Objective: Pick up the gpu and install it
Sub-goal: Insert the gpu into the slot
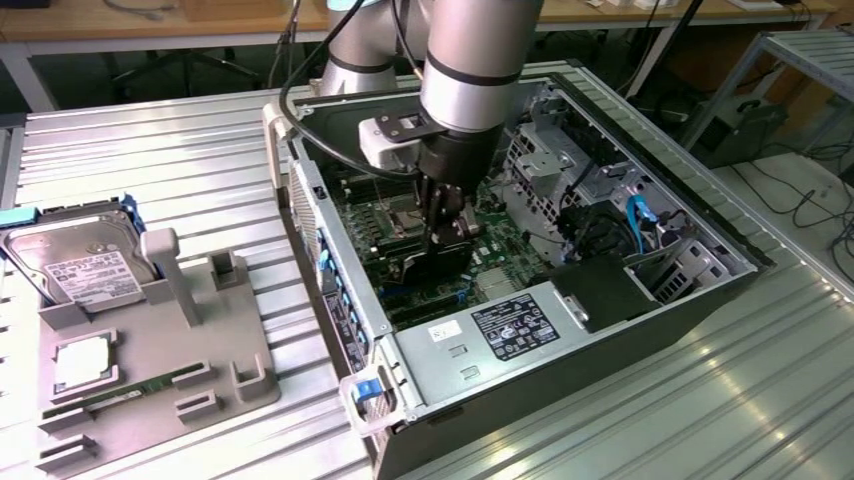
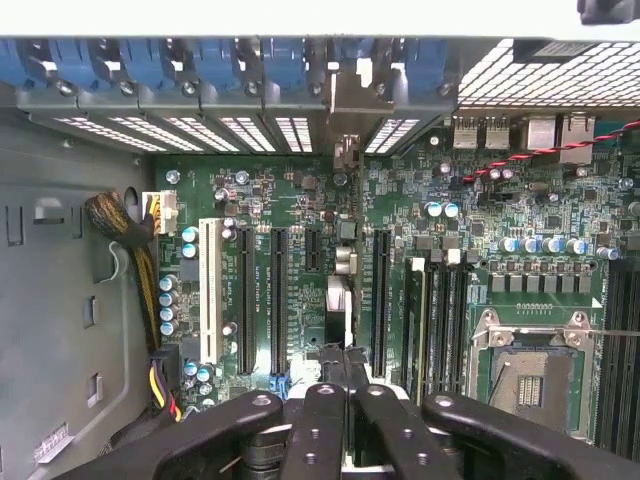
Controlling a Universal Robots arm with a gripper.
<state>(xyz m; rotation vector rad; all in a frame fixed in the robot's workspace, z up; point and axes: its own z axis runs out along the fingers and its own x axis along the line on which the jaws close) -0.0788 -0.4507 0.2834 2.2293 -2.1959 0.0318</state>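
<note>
The gpu (image 1: 433, 268) stands on edge inside the open computer case (image 1: 694, 300), a dark card set down onto the green motherboard (image 1: 501, 240). In the wrist view the gpu (image 2: 341, 300) appears edge-on, running between two long black expansion slots (image 2: 279, 300) toward the rear slot openings. My gripper (image 1: 449, 228) reaches straight down into the case from above. Its black fingers (image 2: 322, 420) are drawn close together, and the gripper (image 2: 346, 388) is shut on the card's upper edge.
A grey parts tray (image 1: 240, 385) at the exterior view's left carries a silver hard drive (image 1: 83, 272), a square chip (image 1: 83, 362) and a RAM stick (image 1: 114, 397). Blue slot clips (image 2: 220, 60) line the case rear. An empty CPU socket (image 2: 528, 375) and cables (image 1: 641, 225) crowd the case.
</note>
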